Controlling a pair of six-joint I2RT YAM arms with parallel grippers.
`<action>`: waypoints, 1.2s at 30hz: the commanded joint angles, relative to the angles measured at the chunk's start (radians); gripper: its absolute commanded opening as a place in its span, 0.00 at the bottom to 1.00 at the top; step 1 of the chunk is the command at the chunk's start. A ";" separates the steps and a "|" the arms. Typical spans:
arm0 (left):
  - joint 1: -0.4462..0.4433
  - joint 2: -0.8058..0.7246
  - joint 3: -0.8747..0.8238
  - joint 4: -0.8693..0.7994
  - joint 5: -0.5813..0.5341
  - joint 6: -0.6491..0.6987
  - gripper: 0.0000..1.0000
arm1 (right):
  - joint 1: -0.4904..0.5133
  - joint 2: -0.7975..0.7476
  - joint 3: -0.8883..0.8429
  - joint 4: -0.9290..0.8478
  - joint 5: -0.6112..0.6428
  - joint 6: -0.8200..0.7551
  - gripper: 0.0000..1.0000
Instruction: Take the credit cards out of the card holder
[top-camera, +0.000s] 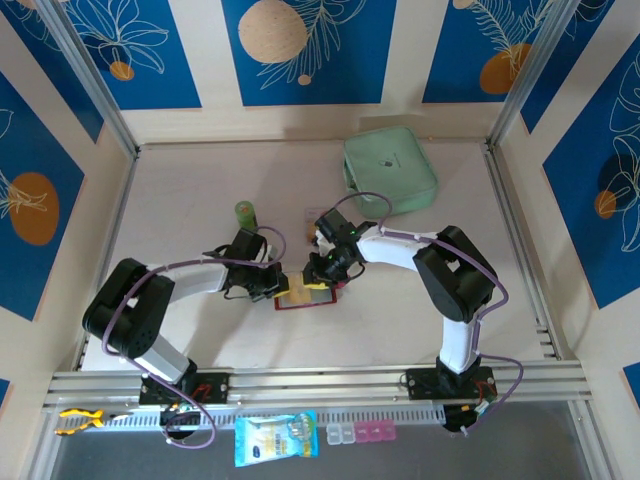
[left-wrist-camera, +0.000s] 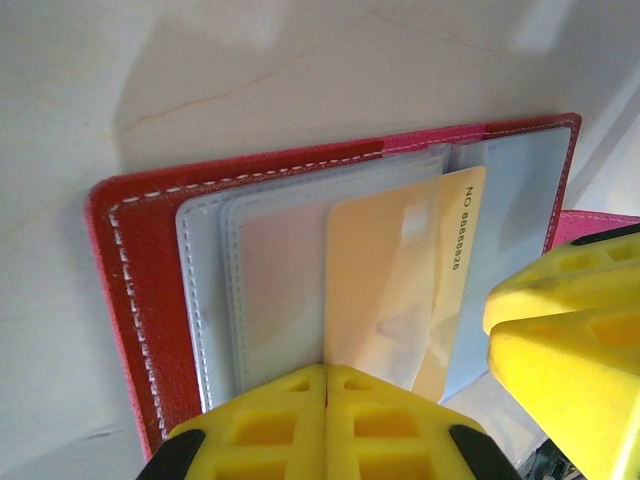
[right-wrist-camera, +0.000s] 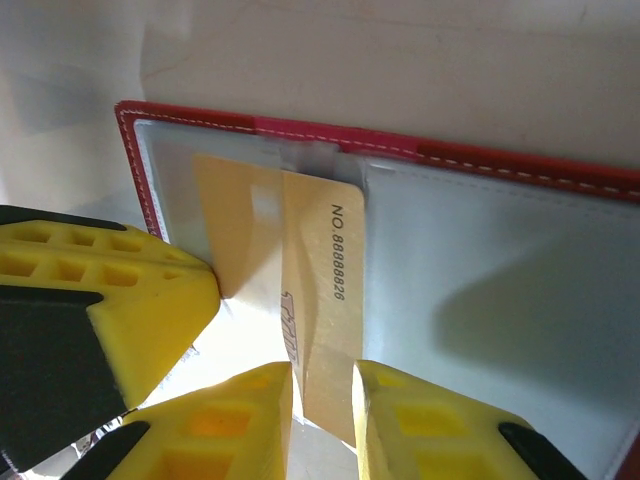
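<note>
Card holder (left-wrist-camera: 130, 290) lies open — right gripper (right-wrist-camera: 322, 400) part open around tan card (right-wrist-camera: 320, 270), left gripper (left-wrist-camera: 326, 400) closed — green pouch (top-camera: 389, 170) beyond.

Card (right-wrist-camera: 325, 300) partly in holder (right-wrist-camera: 520, 170); pouch (top-camera: 390, 170) behind, R.

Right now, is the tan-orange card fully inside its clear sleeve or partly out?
Partly out: the tan-orange card pokes past the clear sleeve, its numbered end inside the right pincer.

The top camera overlooks the whole surface (top-camera: 200, 180) from high behind, while both wrist cameras closely face the open card holder (left-wrist-camera: 140, 300) from opposite sides.
</note>
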 joint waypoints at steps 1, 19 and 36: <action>-0.007 0.021 0.013 -0.057 -0.036 0.020 0.00 | -0.005 0.018 -0.018 0.011 -0.032 0.014 0.25; -0.005 0.023 0.024 -0.068 -0.036 0.024 0.00 | -0.018 0.039 -0.048 0.076 -0.089 0.030 0.24; -0.005 0.022 0.028 -0.076 -0.041 0.023 0.00 | -0.039 -0.008 -0.104 0.204 -0.183 0.078 0.15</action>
